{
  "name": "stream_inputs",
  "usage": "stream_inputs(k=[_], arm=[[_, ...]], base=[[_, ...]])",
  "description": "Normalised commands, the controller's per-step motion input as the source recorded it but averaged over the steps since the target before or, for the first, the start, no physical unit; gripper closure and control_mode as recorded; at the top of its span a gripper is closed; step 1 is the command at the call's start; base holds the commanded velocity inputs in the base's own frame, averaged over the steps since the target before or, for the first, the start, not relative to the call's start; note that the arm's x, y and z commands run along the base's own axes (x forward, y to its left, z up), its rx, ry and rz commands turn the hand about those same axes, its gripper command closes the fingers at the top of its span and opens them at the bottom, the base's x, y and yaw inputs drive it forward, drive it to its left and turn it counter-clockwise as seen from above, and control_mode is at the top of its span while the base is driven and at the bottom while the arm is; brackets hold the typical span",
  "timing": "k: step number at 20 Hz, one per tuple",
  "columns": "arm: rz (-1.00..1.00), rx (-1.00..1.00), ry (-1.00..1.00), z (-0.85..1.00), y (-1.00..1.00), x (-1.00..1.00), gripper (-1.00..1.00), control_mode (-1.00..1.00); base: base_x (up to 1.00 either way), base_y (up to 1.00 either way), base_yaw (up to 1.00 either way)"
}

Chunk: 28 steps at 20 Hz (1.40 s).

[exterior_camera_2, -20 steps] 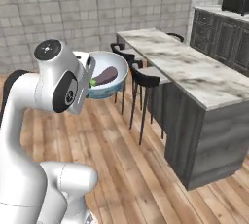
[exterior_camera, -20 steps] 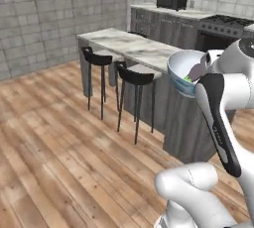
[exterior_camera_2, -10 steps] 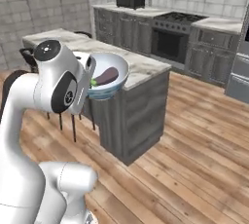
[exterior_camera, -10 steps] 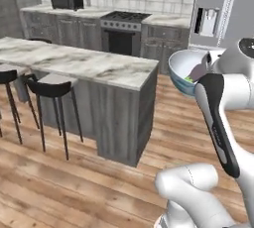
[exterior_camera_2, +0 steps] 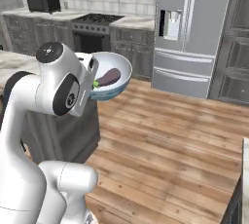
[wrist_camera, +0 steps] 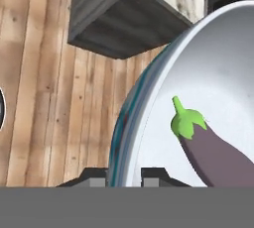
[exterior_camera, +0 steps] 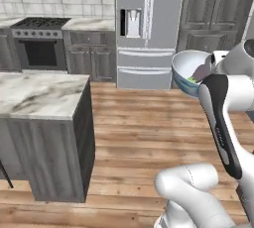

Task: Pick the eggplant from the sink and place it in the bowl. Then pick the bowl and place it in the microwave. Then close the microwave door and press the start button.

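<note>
**Bowl with eggplant carried in gripper, kitchen floor below**

Left base view, left to right: gas oven [exterior_camera: 38, 43] against the back wall, marble-topped island [exterior_camera: 44, 138] at lower left, steel fridge [exterior_camera: 146, 28] with dispenser in the middle, tall dark cabinet doors [exterior_camera: 216, 11] beside it. The bowl [exterior_camera: 191, 71] hangs in the air at right, above the wood floor [exterior_camera: 144, 123], tilted, with the arm's white links just beside it; a bit of green shows inside.

Right base view: black microwave [exterior_camera_2: 44, 2] on the far counter at upper left, well apart from the bowl [exterior_camera_2: 113, 79]. The eggplant [exterior_camera_2: 108, 77] lies inside the bowl, stem end toward the arm. Oven [exterior_camera_2: 90, 33] behind, fridge [exterior_camera_2: 192, 33] to the right.

Hand view: island corner [wrist_camera: 134, 14] at top, floor planks at left. The gripper [wrist_camera: 124, 176] has one finger tip [wrist_camera: 94, 176] outside the bowl rim [wrist_camera: 121, 138] and the other inside, clamped on the rim. Eggplant [wrist_camera: 213, 155] rests on the pale inner wall, green cap pointing up-left, touching the bowl, near the gripped edge.
</note>
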Motion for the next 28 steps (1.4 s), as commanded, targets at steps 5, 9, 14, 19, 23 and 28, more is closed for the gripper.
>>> stream_inputs(k=[5,9,14,19,23,28], arm=[[0.00,0.00,0.00,0.00,0.00,0.00,1.00,1.00],[0.00,0.00,0.00,0.00,0.00,0.00,1.00,1.00],[0.00,0.00,0.00,0.00,0.00,0.00,1.00,1.00],[0.00,0.00,0.00,0.00,0.00,0.00,1.00,1.00],[0.00,0.00,0.00,0.00,0.00,0.00,1.00,1.00],[0.00,0.00,0.00,0.00,0.00,0.00,1.00,1.00]], base=[[1.00,-0.07,-0.24],[1.00,0.00,-0.17],[1.00,0.00,-0.15],[1.00,0.00,-0.11],[1.00,0.00,-0.11],[1.00,0.00,-0.12]])
